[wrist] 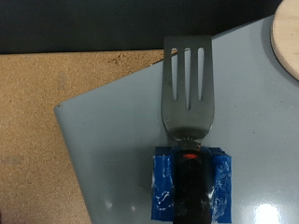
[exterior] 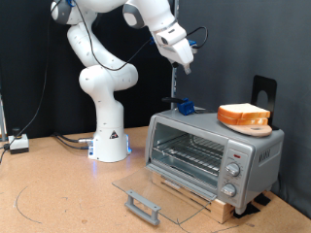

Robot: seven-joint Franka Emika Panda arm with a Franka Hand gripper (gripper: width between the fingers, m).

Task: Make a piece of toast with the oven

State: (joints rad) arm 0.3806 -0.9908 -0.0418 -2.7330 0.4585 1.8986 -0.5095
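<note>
Two bread slices sit stacked on a round wooden board (exterior: 245, 124) on the oven's roof, below the gripper (exterior: 185, 68) and off toward the exterior view's right; the upper one is the piece of toast (exterior: 243, 113), pale on its face with an orange-brown crust. Under them the oven (exterior: 214, 148) has its glass door (exterior: 146, 186) swung fully down, the grey handle (exterior: 142, 206) resting near the desk (exterior: 58, 194), and the wire rack showing inside. Almost straight beneath the jaws a slotted metal spatula (wrist: 187, 89) stands on the oven top in a blue holder (wrist: 190, 182); the wrist view looks down along its blade. The gripper hangs well above it, apart from it. I cannot tell whether the jaws are spread or pressed together.
</note>
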